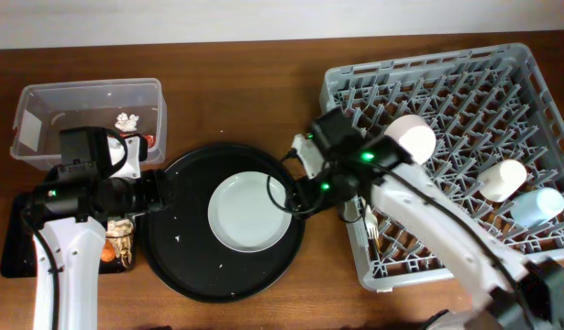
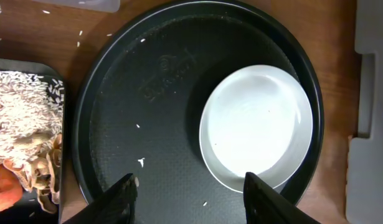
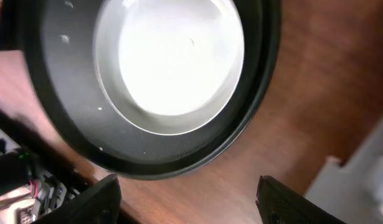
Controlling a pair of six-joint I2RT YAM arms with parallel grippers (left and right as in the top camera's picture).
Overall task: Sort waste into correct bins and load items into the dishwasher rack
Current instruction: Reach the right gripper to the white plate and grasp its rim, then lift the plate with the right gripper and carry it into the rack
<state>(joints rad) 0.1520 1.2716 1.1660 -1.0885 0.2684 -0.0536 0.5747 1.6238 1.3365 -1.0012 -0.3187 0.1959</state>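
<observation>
Pale plate (image 1: 248, 212) mid-frame looks stiff, slick, maybe breakable, so I'd pinch its raised rim; left gripper (image 2: 189, 180) and right gripper (image 3: 188, 182) both hang partly open, empty.

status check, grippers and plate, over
Left gripper open, right gripper open, both empty. Plate on round black tray, not yet grasped. Nothing blocking it.

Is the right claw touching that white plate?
Apart. The right wrist view shows the right claw open, both fingers clear of the plate, with the rim of the round black tray between.
</observation>
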